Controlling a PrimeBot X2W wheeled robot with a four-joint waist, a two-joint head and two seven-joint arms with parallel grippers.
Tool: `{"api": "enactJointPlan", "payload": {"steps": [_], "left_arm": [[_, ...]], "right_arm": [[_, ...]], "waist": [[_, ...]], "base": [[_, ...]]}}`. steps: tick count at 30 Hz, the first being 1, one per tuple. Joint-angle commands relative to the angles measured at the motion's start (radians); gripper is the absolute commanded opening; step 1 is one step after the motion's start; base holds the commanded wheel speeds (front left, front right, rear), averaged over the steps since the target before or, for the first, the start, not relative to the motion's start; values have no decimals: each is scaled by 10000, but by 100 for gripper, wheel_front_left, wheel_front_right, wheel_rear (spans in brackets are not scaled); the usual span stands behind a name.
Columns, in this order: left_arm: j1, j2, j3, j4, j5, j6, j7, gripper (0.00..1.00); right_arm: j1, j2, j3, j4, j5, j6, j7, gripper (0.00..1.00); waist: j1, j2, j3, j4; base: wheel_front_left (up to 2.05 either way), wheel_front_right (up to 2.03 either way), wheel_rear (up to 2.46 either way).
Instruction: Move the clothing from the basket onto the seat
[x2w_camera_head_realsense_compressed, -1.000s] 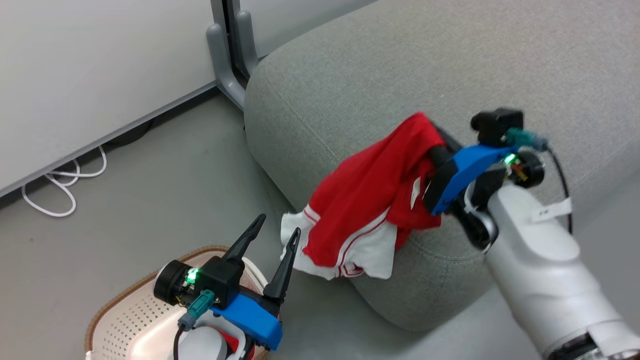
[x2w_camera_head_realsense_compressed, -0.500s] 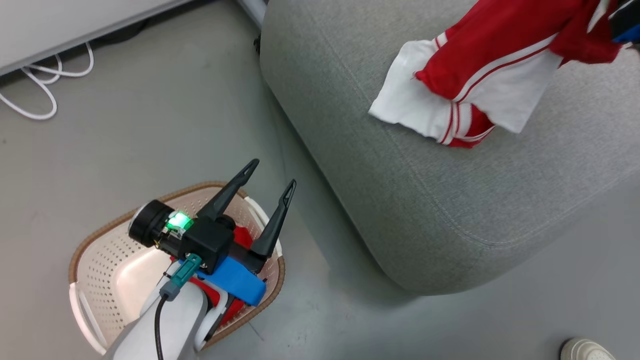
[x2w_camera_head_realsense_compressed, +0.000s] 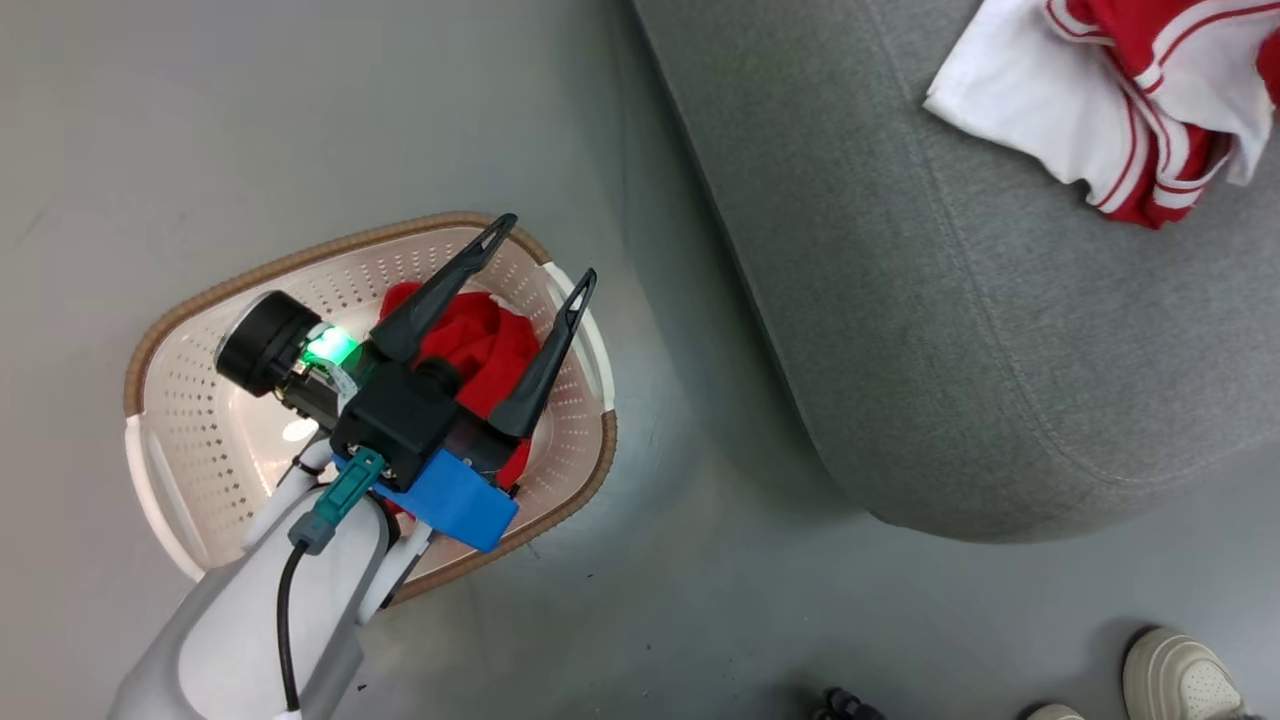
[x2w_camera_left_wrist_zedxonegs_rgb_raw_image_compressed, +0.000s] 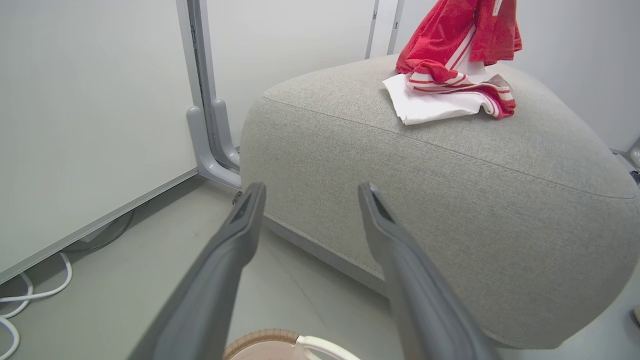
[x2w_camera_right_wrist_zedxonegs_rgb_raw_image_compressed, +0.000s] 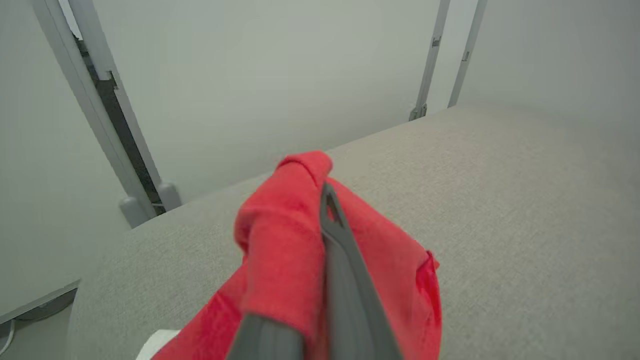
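The cream basket (x2w_camera_head_realsense_compressed: 170, 330) stands on the floor to the left of the grey seat (x2w_camera_head_realsense_compressed: 950, 350). A plain red garment (x2w_camera_head_realsense_compressed: 485, 345) lies inside it. My left gripper (x2w_camera_head_realsense_compressed: 545, 252) hovers open over the basket's far rim, with nothing between its fingers (x2w_camera_left_wrist_zedxonegs_rgb_raw_image_compressed: 240, 225). The red and white garment (x2w_camera_head_realsense_compressed: 1090, 110) rests with its lower folds on the seat (x2w_camera_left_wrist_zedxonegs_rgb_raw_image_compressed: 450, 200), while its red upper part (x2w_camera_left_wrist_zedxonegs_rgb_raw_image_compressed: 450, 35) is lifted. My right gripper (x2w_camera_right_wrist_zedxonegs_rgb_raw_image_compressed: 322, 200) is shut on that red fabric (x2w_camera_right_wrist_zedxonegs_rgb_raw_image_compressed: 280, 250) above the seat (x2w_camera_right_wrist_zedxonegs_rgb_raw_image_compressed: 500, 200); one finger is wrapped in cloth.
A person's pale shoes (x2w_camera_head_realsense_compressed: 1180, 680) stand on the floor at the lower right, near the seat's corner. A grey post foot (x2w_camera_left_wrist_zedxonegs_rgb_raw_image_compressed: 210, 150) and a white wall panel (x2w_camera_left_wrist_zedxonegs_rgb_raw_image_compressed: 90, 100) stand left of the seat. White cable (x2w_camera_left_wrist_zedxonegs_rgb_raw_image_compressed: 30, 295) lies along the wall.
The head camera has swung downward, bringing the whole basket and the shoes into view. The red and white garment went from hanging over the seat's edge to resting on top.
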Motion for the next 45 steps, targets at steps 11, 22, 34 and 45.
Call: {"api": "enactJointPlan", "payload": {"steps": [11, 22, 34, 45], "left_arm": [[-532, 146, 18, -195, 29, 129, 28, 100], [-513, 109, -21, -52, -93, 230, -53, 100], [-520, 15, -60, 124, -210, 260, -184, 100], [-81, -577, 83, 560, -486, 338, -260, 100]], "right_arm": [[554, 391, -182, 1331, 147, 3, -494, 0], [283, 412, 124, 1660, 50, 3, -721, 96], [342, 408, 99, 1724, -76, 3, -803, 100], [921, 413, 240, 1837, -438, 3, -808, 100]], "waist": [[-2, 0, 663, 424], [-2, 0, 582, 394], [-2, 0, 331, 485], [-2, 0, -685, 769]], "base": [[0, 0, 0], [0, 0, 0], [0, 0, 0], [0, 0, 0]]}}
